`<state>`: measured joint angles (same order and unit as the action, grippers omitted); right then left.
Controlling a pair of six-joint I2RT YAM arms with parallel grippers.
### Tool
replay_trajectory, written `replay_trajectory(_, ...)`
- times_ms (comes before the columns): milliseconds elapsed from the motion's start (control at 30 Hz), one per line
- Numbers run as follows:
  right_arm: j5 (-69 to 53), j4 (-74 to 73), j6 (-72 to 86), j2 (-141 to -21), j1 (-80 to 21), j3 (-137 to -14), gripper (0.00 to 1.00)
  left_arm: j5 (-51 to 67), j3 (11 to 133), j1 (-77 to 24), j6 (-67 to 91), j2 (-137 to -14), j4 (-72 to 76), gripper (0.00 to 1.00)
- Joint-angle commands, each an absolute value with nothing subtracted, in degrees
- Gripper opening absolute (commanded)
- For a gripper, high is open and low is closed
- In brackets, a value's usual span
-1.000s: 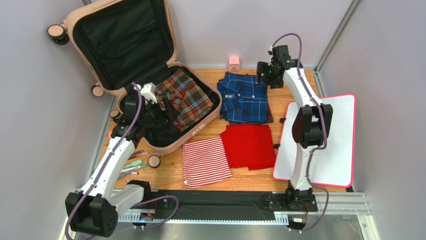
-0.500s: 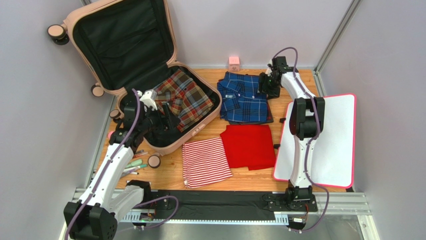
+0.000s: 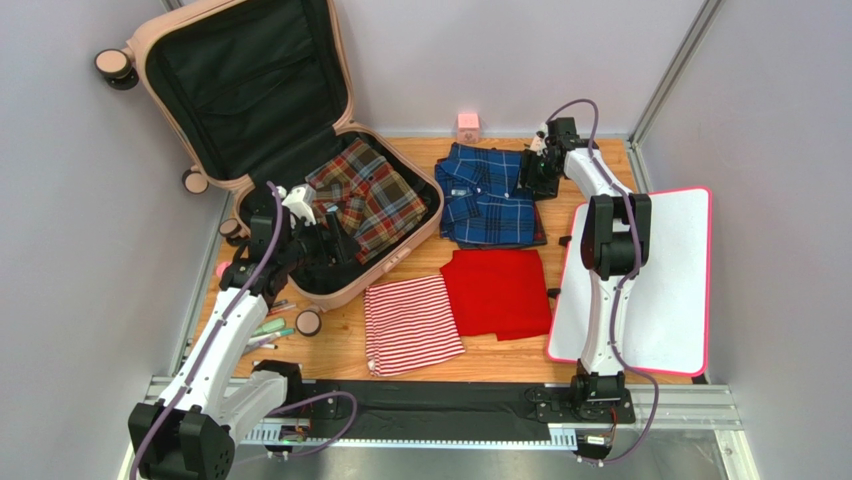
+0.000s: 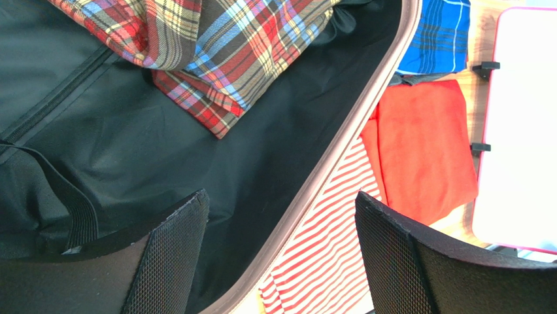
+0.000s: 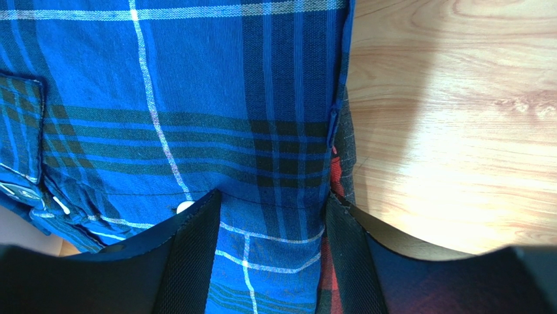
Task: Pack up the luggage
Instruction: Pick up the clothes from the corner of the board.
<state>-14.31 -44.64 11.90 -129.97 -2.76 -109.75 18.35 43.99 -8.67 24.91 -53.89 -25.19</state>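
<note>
While the luggage [image 3: 250, 85] is lying open at the far left corner of the table [image 3: 335, 350] with a plaid shirt [image 3: 365, 195] inside, the right gripper [image 5: 271, 199] is straddling the blue shirt [image 3: 488, 195] at its right hem, jaws half-narrowed. It is not gripping yet. The next move probably calls for a firm pinch, then a carry leftward. The left gripper [image 4: 281, 209] is hovering wide and empty over the lining. Something dark red is peeking out beneath the blue shirt, a red-and-black plaid shirt.

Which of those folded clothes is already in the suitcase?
The red-brown plaid shirt; it lies inside the luggage. The blue plaid shirt, red cloth and striped cloth lie on the table.
</note>
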Motion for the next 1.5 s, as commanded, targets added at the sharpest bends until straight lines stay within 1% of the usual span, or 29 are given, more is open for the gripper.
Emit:
replay_trajectory(0, -15.8, -42.9, 10.3, -130.2, -3.1, -109.4, 0.59, 18.8, 44.7, -8.9, 23.6, -53.9, -24.6, 0.88)
replay_trajectory(33, -16.2, -42.9, 10.1, -130.3, -3.1, -109.3, 0.53, 18.8, 44.7, -8.9, 23.6, -54.0, -24.6, 0.88)
replay_trajectory(100, -16.5, -43.2, 10.2, -129.9, -3.1, -109.2, 0.43, 18.5, 44.6, -8.9, 23.6, -53.8, -24.6, 0.88)
replay_trajectory(133, -16.3, -43.4, 10.4, -129.4, -3.0, -109.2, 0.21, 18.3, 44.5, -8.9, 23.6, -53.7, -24.6, 0.88)
replay_trajectory(167, -16.1, -44.0, 10.9, -128.9, -3.1, -109.2, 0.10, 17.9, 44.5, -8.9, 23.7, -53.7, -24.6, 0.88)
replay_trajectory(200, -15.9, -44.2, 11.0, -128.4, -3.3, -109.2, 0.02, 17.9, 44.5, -8.9, 23.8, -53.7, -24.4, 0.88)
replay_trajectory(233, -15.9, -44.4, 11.0, -127.9, -3.3, -109.1, 0.00, 17.9, 44.6, -8.9, 23.9, -53.7, -24.3, 0.88)
replay_trajectory(467, -13.8, -46.0, 11.2, -119.8, -5.4, -108.9, 0.00, 18.1, 45.3, -8.9, 24.1, -54.2, -23.9, 0.88)
replay_trajectory(600, -11.8, -47.2, 12.0, -115.3, -7.1, -110.7, 0.00, 18.1, 45.2, -8.9, 23.8, -54.1, -24.1, 0.88)
replay_trajectory(700, -7.8, -49.0, 12.5, -113.6, -9.4, -113.5, 0.00, 18.1, 44.5, -8.9, 23.9, -54.1, -23.6, 0.88)
replay_trajectory(767, -4.7, -50.4, 12.0, -112.9, -11.6, -115.2, 0.00, 18.3, 43.8, -9.0, 24.2, -54.2, -23.0, 0.88)
replay_trajectory(900, -2.1, -52.4, 11.8, -111.0, -14.6, -119.0, 0.00, 18.6, 43.6, -8.9, 24.3, -54.8, -22.6, 0.88)
replay_trajectory(1233, -2.4, -55.6, 10.3, -108.5, -23.7, -128.9, 0.00, 18.5, 46.1, -9.0, 25.0, -59.3, -21.7, 0.88)
replay_trajectory(1467, -3.0, -55.5, 10.8, -109.5, -31.5, -135.8, 0.00, 18.1, 49.0, -8.9, 25.5, -61.3, -23.0, 0.88)
